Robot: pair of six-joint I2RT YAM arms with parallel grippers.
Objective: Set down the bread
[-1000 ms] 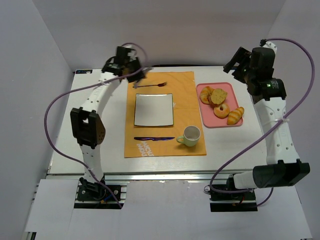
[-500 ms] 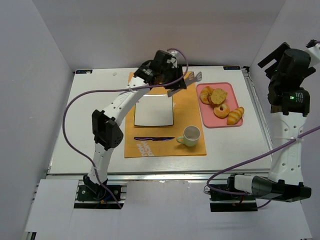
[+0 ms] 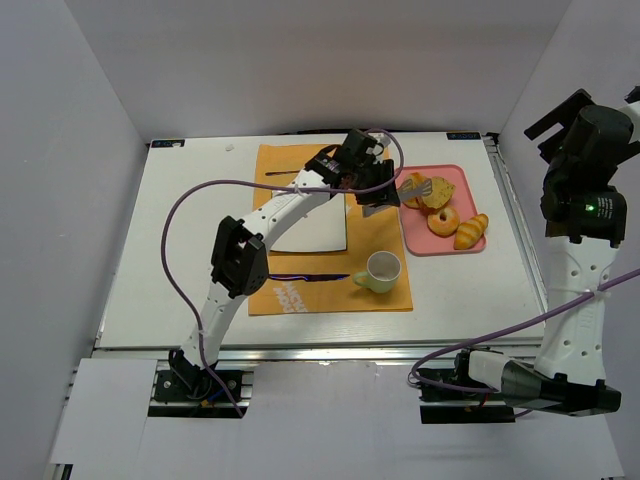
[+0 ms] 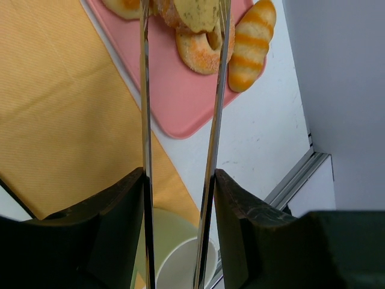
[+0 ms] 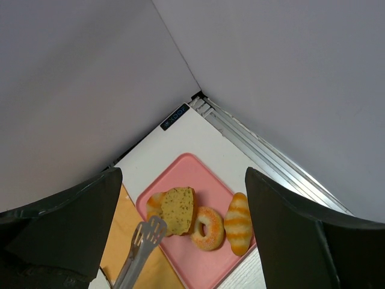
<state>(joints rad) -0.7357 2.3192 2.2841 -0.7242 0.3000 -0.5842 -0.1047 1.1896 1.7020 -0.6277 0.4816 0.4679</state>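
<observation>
Closest to the arm bases, on the white bench (image 3: 150, 250), an orange placemat (image 3: 380, 230) carries a dark-handled knife (image 3: 308, 276) lying crosswise. A light green cup (image 3: 382, 270) stands just to the knife's right. Behind them on the mat sits a square white plate (image 3: 320, 235) with nothing on it.

The left arm reaches across the plate's far corner toward the right. The left gripper (image 4: 179, 177) is clenched on a pair of metal tongs (image 4: 145, 120), one finger pressed against the outside of each blade. The tongs point out over the left edge of the pink tray (image 3: 462, 185), which lies on the bench just right of the mat.

All the bread is on that tray. A seeded bread slice (image 3: 438, 190) lies at the far side, with the tong tips right beside it; I can't tell whether they touch it. A sugared doughnut (image 4: 192, 53) and a striped roll (image 3: 471, 232) lie nearer.

Over at the far right, the right gripper (image 5: 183, 180) hangs high above the bench. It looks down on the tray, its fingers spread wide with nothing between them.
</observation>
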